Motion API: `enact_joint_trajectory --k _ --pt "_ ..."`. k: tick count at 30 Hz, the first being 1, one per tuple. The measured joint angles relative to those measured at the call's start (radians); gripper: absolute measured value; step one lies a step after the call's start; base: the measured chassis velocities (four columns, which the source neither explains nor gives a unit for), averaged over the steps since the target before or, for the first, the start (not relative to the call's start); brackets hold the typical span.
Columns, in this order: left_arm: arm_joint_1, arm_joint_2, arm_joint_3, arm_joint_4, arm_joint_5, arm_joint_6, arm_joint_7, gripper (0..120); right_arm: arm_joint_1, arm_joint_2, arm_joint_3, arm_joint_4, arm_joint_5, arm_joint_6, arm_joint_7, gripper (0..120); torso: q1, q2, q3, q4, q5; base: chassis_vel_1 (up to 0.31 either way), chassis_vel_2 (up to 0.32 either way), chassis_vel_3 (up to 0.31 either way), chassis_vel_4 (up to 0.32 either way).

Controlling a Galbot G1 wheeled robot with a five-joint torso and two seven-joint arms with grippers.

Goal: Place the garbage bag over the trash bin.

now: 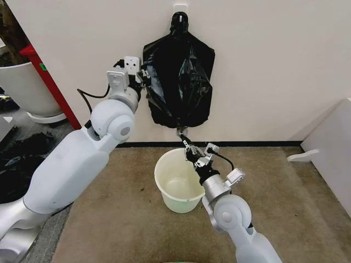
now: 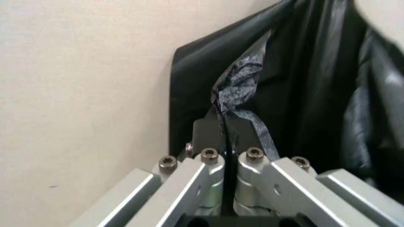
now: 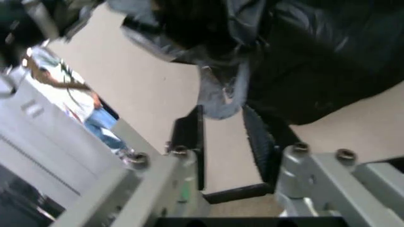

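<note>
The garbage bag [image 1: 178, 82] hangs on the wall above the trash bin [image 1: 176, 183], which stands on the carpet. The left hand [image 1: 145, 76] pinches the bag's left edge, fingers closed on the plastic. The right hand [image 1: 185, 138], fingers spread, brackets the bag's bottom tip.

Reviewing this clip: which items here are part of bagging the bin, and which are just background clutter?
Job:
- garbage bag, hanging on the wall
- trash bin, on the carpet below
- left gripper, shut on the bag's edge
- right gripper, open under the bag's bottom

Lying about:
- large white tub
- black plastic heaps
</note>
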Motion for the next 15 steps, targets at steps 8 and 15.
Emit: enact_joint_trajectory --k 8,15 --pt "0.015 -0.003 -0.015 0.009 -0.023 -0.06 0.049 0 -0.091 -0.074 0.012 0.091 -0.193 0.074 -0.059 54 0.0 0.0 0.0 -0.0001 0.0001 0.0 0.0 0.0 0.0" --pt "0.037 0.013 -0.013 0.003 -0.019 -0.06 0.052 0 0.015 -0.184 0.052 0.263 -0.085 -0.011 0.071 79 0.0 0.0 0.0 -0.0003 0.0 0.0 0.0 0.0 0.0"
